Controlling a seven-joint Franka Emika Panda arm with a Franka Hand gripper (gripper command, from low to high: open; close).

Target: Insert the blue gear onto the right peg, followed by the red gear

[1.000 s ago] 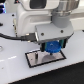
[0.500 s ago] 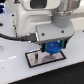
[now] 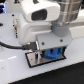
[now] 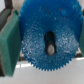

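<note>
The blue gear (image 3: 50,54) hangs between my fingers just over the grey black-edged plate (image 3: 34,60). In the wrist view the blue gear (image 4: 35,30) fills most of the picture. A dark peg (image 4: 50,48) shows through its centre hole. My gripper (image 3: 50,52) is shut on the gear, with a teal finger pad (image 4: 7,42) against one edge and the other finger (image 4: 80,45) at the opposite edge. The gear hides the peg in the exterior view. The red gear is out of view.
The white arm body (image 3: 42,20) looms over the plate and hides much of the white table (image 3: 12,70) behind it. A dark cable (image 3: 7,44) runs in from the exterior view's left.
The gripper with the blue gear seems to have come down slightly toward the plate. Otherwise nothing has visibly moved.
</note>
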